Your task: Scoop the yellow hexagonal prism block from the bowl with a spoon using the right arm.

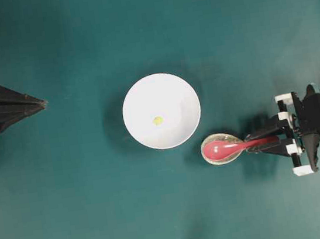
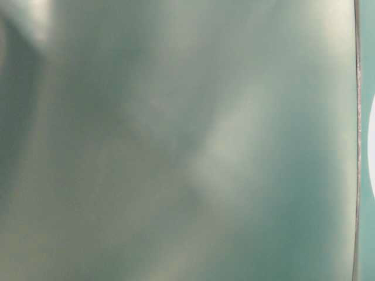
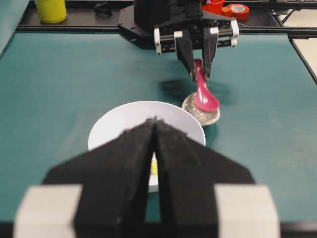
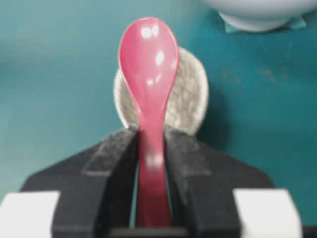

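Observation:
The white bowl (image 1: 139,98) stands mid-table with the tiny yellow hexagonal prism block (image 1: 158,120) on its floor. The pinkish-red spoon (image 1: 220,149) lies right of the bowl, its head resting in a small speckled dish (image 1: 228,138). My right gripper (image 1: 256,143) is shut on the spoon's handle; the wrist view shows the spoon (image 4: 148,64) pinched between both fingers of that gripper (image 4: 150,131). My left gripper (image 1: 43,103) stays shut and empty at the far left, pointing at the bowl (image 3: 124,119). The block (image 3: 154,167) peeks through the slit between its fingers.
The speckled dish (image 4: 190,99) sits just short of the bowl's base (image 4: 257,12). Beyond the right arm's base stand a yellow cup (image 3: 50,10) and a red tape roll (image 3: 233,9). The table-level view is a teal blur.

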Controlling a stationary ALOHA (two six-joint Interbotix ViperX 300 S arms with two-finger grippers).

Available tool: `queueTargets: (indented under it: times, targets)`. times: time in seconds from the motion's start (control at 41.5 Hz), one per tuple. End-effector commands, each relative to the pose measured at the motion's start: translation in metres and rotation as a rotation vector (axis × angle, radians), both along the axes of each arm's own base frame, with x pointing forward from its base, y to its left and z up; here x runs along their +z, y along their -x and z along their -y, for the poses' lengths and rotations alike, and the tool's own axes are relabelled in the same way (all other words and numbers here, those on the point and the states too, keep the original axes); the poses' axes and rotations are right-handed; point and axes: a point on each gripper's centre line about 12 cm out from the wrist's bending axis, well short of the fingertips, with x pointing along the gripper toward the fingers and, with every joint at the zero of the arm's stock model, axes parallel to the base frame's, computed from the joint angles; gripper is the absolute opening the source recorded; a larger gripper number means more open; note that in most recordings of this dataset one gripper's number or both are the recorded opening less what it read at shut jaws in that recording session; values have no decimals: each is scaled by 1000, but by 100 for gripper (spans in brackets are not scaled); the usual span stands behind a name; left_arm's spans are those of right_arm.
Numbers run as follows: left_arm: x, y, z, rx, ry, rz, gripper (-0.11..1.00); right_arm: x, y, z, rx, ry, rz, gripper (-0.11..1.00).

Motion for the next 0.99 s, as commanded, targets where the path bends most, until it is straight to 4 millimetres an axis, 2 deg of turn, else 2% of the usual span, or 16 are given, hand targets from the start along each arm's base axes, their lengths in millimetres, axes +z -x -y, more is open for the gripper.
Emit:
queueTargets:
  times: [0.0, 0.241, 0.603, 0.82, 0.964]
  targets:
    - [9, -3, -1, 2, -6, 21, 0, 18, -5, -4, 5, -40, 41, 24]
    - [9, -3, -1, 2, -6, 24, 0, 51, -23, 3, -5, -90, -39, 24]
    - [10, -3, -1, 2, -9, 31, 0, 105, -60, 38, -29, -93, -198, 24]
    - [10, -3, -1, 2, -9, 31, 0, 128, -80, 60, -39, -98, -292, 24]
    - [9, -3, -1, 2, -9, 27, 0, 130, -92, 74, -54, -111, -368, 24]
